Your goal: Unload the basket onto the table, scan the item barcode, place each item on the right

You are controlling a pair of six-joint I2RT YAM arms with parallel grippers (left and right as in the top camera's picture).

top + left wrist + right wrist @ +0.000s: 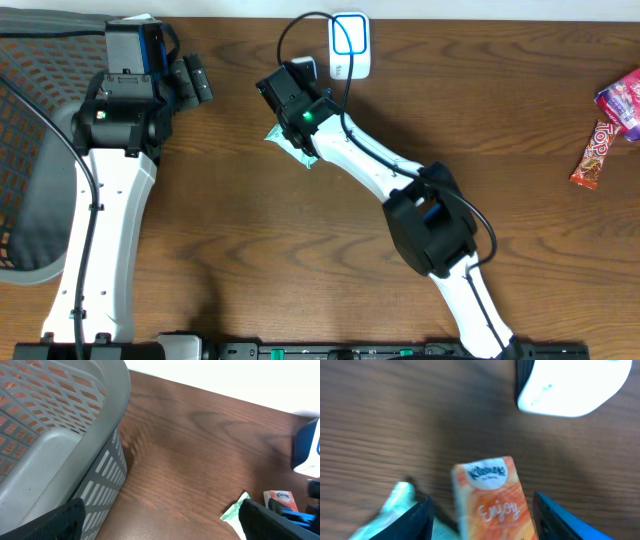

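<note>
Right wrist view: orange tissue pack [492, 495] between the right gripper's [482, 502] spread fingers, near the white scanner [570, 385] on the wooden table [370, 410]; clamped or merely straddled, cannot tell. Left gripper [160, 507] wide open and empty, beside the grey basket [75, 435].

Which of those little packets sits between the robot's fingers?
The orange Kleenex pack, between the open fingers of the right gripper. The mint-green packet lies beside it; the red candy bar and purple packet lie far to the right.
</note>
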